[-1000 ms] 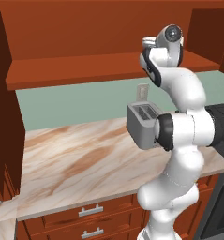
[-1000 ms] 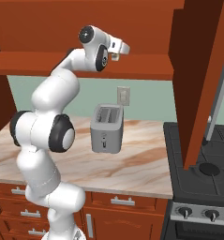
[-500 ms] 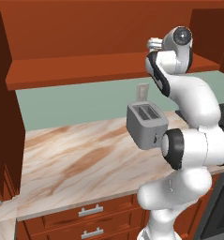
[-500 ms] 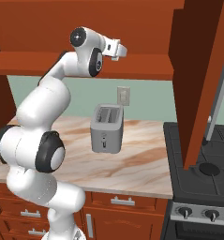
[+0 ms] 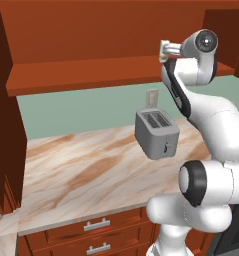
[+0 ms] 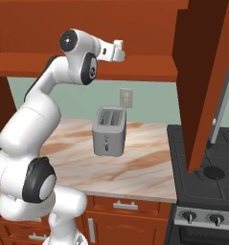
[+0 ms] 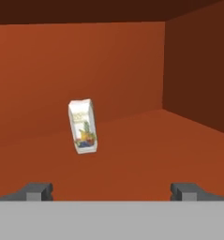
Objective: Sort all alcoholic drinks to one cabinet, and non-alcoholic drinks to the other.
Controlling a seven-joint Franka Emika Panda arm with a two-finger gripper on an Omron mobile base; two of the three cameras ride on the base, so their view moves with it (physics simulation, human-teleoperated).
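A small cream-white carton [image 7: 83, 126] with a fruit picture stands tilted on the plank shelf [image 7: 146, 154] of a red-brown cabinet, well ahead of my gripper [image 7: 112, 191]. The gripper is open, its two dark fingertips [image 7: 38, 190] spread wide with nothing between them. From the base, the gripper [image 5: 164, 50] is raised to the level of the cabinet shelf [image 5: 91, 75] and points in at it. From the right side the gripper [image 6: 118, 50] sits just in front of the shelf edge [image 6: 149, 69].
A grey toaster [image 5: 156, 132] [image 6: 108, 131] stands on the marble counter [image 5: 81, 175] below the hand. An open cabinet door [image 6: 202, 81] hangs at the right over the stove [image 6: 207, 177]. Another door [image 5: 3, 125] juts out at the left.
The hand has drawn back from the shelf, still open. The arm's elbow has swung down and its lower links have shifted.
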